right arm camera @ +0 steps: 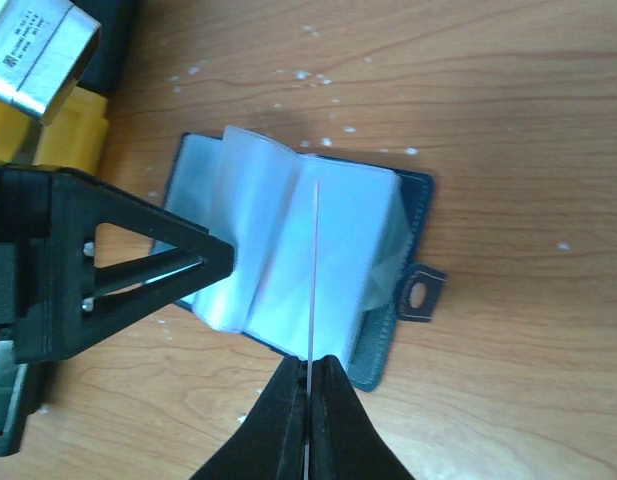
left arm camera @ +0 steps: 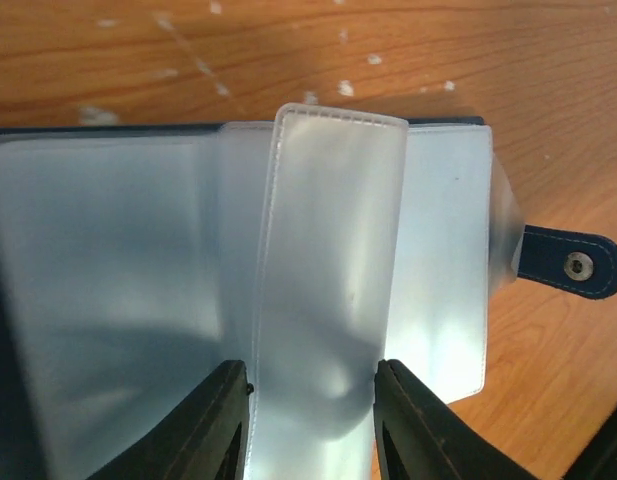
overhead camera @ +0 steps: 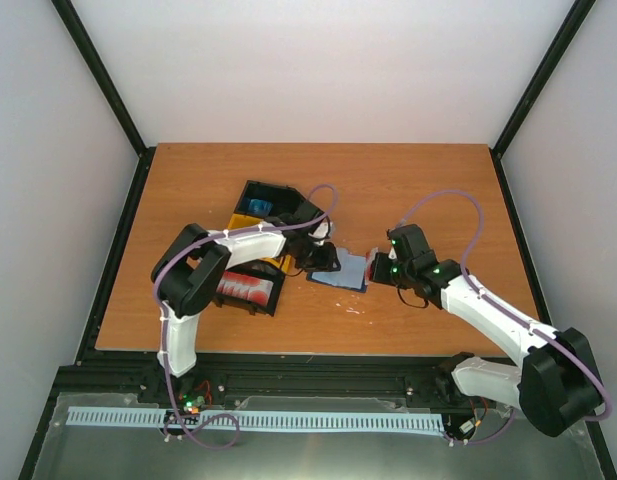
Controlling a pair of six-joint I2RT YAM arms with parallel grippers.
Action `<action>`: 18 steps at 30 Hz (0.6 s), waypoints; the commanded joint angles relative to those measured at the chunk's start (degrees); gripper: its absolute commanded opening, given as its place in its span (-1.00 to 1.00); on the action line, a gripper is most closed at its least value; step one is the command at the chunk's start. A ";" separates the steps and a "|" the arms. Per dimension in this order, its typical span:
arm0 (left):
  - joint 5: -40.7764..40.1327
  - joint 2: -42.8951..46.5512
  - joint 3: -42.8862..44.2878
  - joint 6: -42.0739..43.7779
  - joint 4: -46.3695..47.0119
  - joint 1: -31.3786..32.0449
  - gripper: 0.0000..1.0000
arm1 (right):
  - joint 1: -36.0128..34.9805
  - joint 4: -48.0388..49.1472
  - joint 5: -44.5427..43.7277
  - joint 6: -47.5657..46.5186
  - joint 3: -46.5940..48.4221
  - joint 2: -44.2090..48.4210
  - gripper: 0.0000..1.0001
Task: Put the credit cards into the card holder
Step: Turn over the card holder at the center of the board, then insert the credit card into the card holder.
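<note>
The card holder [overhead camera: 346,272] lies open on the table, its clear sleeves [right arm camera: 278,230] fanned up and its snap tab [left arm camera: 578,265] to one side. My left gripper [overhead camera: 324,258] reaches over it from the left. Its fingers [left arm camera: 223,415] press on both edges of one raised sleeve [left arm camera: 328,250], which bows between them. From the right, my right gripper [right arm camera: 308,375] is shut on one credit card [right arm camera: 314,260], seen edge-on as a thin line standing over the sleeves. More red credit cards [overhead camera: 248,288] lie in a black bin [overhead camera: 272,304] to the left.
Black and yellow bins [overhead camera: 266,203] stand behind the left arm, one with something blue inside. The yellow bin's corner [right arm camera: 48,135] shows in the right wrist view. Small white flecks dot the wood around the card holder.
</note>
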State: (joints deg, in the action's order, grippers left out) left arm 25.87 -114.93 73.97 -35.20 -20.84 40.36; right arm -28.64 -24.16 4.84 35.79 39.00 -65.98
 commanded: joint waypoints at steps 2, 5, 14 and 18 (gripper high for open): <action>-11.71 5.46 -1.06 -0.51 -6.53 0.16 -0.25 | -0.22 6.91 6.05 0.18 -0.77 -0.12 -0.94; -14.98 7.09 -2.05 -1.01 -7.92 0.11 -0.24 | -0.22 9.98 8.25 1.37 -1.50 -1.31 -0.94; -14.56 10.23 -2.62 0.07 -7.53 0.03 -0.17 | -0.22 14.02 7.72 7.17 -2.31 -7.03 -0.94; -14.82 9.99 -1.62 0.43 -8.46 -0.10 -0.15 | -0.35 14.97 5.91 9.84 -2.48 -10.34 -0.94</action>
State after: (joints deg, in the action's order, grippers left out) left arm 12.10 -106.37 70.78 -35.40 -27.53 40.29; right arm -28.64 -11.75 12.78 41.93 37.32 -73.78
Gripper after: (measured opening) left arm 0.423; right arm 0.031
